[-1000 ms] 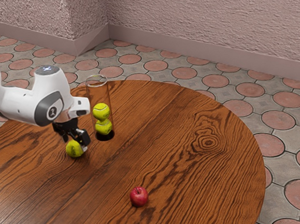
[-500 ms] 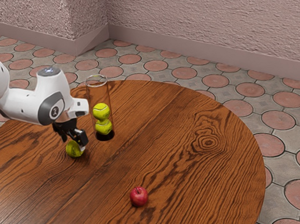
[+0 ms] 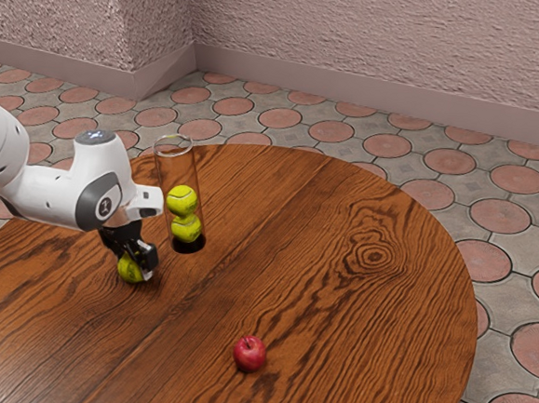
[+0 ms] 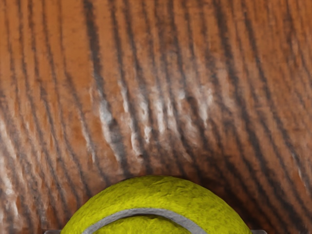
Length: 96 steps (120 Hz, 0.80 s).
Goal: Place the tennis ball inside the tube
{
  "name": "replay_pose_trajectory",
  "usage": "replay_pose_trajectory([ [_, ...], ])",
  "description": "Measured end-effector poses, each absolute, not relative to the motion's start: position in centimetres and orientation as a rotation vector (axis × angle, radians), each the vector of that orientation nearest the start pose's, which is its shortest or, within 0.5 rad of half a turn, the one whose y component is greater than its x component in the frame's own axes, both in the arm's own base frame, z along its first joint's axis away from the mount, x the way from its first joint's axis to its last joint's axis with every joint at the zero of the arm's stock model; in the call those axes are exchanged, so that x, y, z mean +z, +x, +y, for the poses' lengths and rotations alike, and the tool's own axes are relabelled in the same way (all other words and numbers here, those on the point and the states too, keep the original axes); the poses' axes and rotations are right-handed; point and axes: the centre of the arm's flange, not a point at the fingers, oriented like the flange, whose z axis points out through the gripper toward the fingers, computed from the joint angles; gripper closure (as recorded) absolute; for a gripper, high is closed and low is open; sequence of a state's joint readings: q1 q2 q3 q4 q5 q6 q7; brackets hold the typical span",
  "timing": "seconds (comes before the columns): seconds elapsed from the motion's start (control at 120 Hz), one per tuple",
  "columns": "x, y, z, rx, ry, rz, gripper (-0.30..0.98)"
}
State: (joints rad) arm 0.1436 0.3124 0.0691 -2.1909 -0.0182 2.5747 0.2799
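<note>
A tennis ball (image 3: 128, 271) sits low at the top of a round wooden table (image 3: 354, 311), between the two fingers (image 3: 147, 272) of a black gripper (image 3: 135, 265). The gripper appears closed on the ball, its fingertips meeting opposite sides, though the hand partly screens the hold. In the wrist view, a pale seam curves across the ball's yellow-green felt above streaked wood grain.

Just beside the gripper, nearer the table's far edge, a clear tube (image 3: 162, 174) stands upright with its open rim uppermost. Inside, two more tennis balls are stacked, the upper ball (image 3: 182, 200) resting on the lower ball (image 3: 186, 228), above a black base (image 3: 188, 246).

The white arm (image 3: 55, 196) reaches in from the exterior view's left, over the table's edge on that side. Well apart from the ball and tube, a red apple (image 3: 249, 354) lies toward the table's near side, between the ball and the curved edge at the exterior view's right. Beyond the table spreads a floor (image 3: 450, 162) of round reddish tiles in gray, bordered by a rough pink wall (image 3: 375, 42).
</note>
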Motion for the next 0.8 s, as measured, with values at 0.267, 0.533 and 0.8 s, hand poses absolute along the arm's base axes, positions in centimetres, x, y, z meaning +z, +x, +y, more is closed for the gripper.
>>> replay_pose_trajectory([
  [0.267, 27.3, 55.2, 12.0, -0.116, -3.114, 0.093, 0.32],
  [0.533, 40.2, 54.0, 10.5, -0.186, -3.128, 0.092, 0.38],
  [0.8, 52.6, 54.2, 9.9, -0.276, -3.123, 0.105, 0.37],
])
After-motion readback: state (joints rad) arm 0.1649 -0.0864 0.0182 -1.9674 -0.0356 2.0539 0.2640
